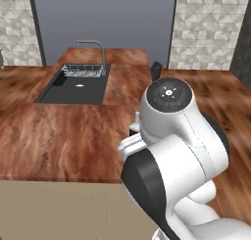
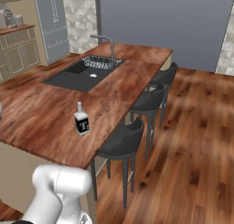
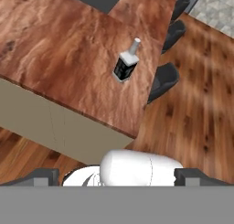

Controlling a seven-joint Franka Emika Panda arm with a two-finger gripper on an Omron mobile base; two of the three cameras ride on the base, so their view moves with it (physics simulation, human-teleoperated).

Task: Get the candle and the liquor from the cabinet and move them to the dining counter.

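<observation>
A long reddish-brown wood-grain dining counter (image 2: 50,113) on a beige base carries a sunken black sink (image 2: 77,76) with a curved grey faucet (image 2: 109,44). The liquor (image 2: 82,120), a small square clear bottle with a black label, clear neck and white cap, stands upright near the counter's stool-side edge. Dark padded stools (image 2: 121,143) line that edge. The gripper (image 3: 116,175) hangs released, fingers spread wide, well apart from the bottle.
</observation>
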